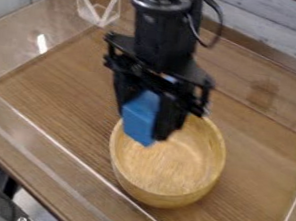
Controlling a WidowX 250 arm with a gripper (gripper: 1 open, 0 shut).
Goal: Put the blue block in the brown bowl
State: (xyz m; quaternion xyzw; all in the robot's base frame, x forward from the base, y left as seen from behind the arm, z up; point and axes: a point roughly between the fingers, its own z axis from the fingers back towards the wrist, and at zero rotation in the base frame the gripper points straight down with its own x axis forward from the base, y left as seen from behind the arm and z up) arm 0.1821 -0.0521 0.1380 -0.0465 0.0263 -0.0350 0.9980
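Observation:
My black gripper (pixel 147 118) points straight down and is shut on the blue block (pixel 140 119), which hangs between its fingers. Block and gripper hover over the left half of the brown bowl (pixel 191 173), a round light wooden bowl on the wooden table. The block is above the bowl's inside, not touching it as far as I can tell. The arm hides the bowl's far rim.
Clear plastic walls (pixel 27 139) fence the wooden tabletop (pixel 60 82) at the front and left. A clear stand (pixel 92 11) sits at the back left. The marker pen is hidden behind the arm.

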